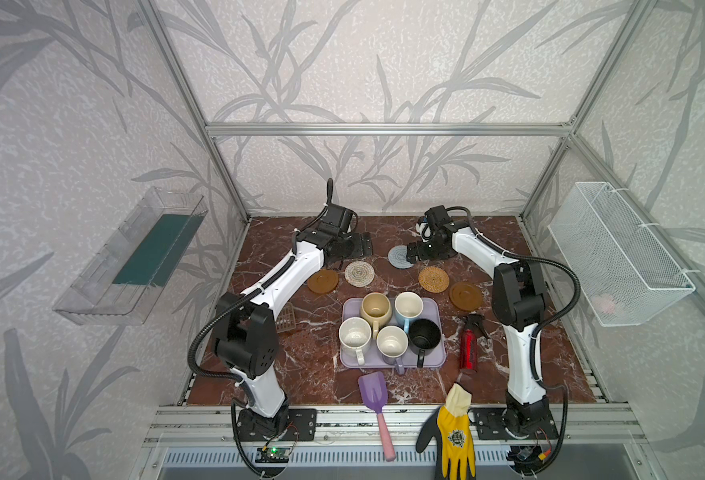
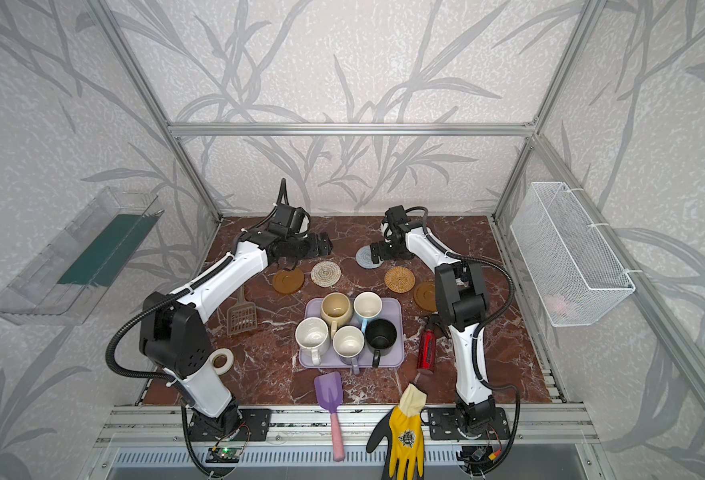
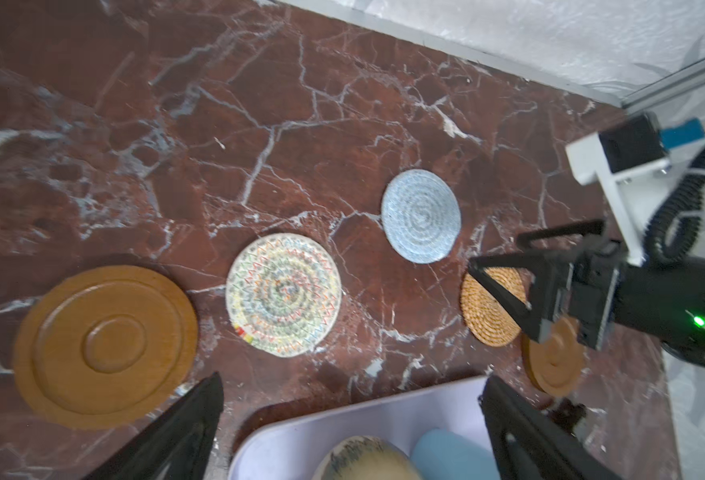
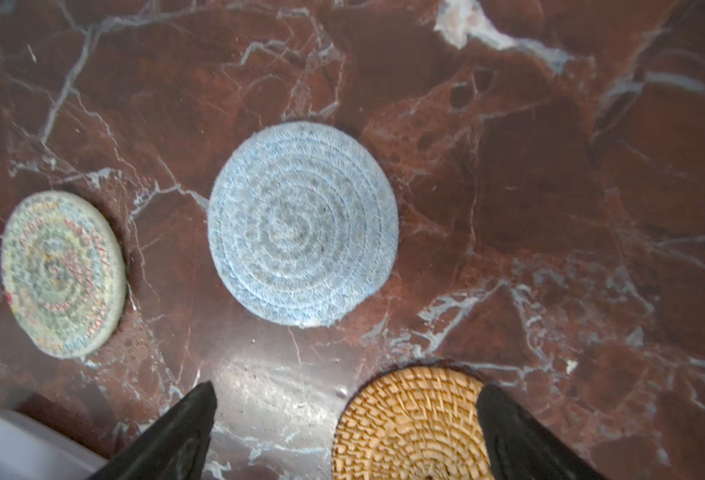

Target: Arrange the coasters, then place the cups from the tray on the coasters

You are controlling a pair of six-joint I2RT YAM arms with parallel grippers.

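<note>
Left gripper [image 3: 350,390], right gripper [image 4: 346,392]: fingers spread wide, empty. Five flat round coasters [image 1: 433,279] arc far of lavender plastic tray [image 1: 437,307]; five handled mugs [image 1: 375,309] on tray. Advice: draw grey-blue woven coaster [image 1: 399,256] nearer into line, keep discs apart.

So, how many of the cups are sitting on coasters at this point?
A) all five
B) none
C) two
B: all five cups stand together on the tray, and each of the five coasters lies bare.
</note>
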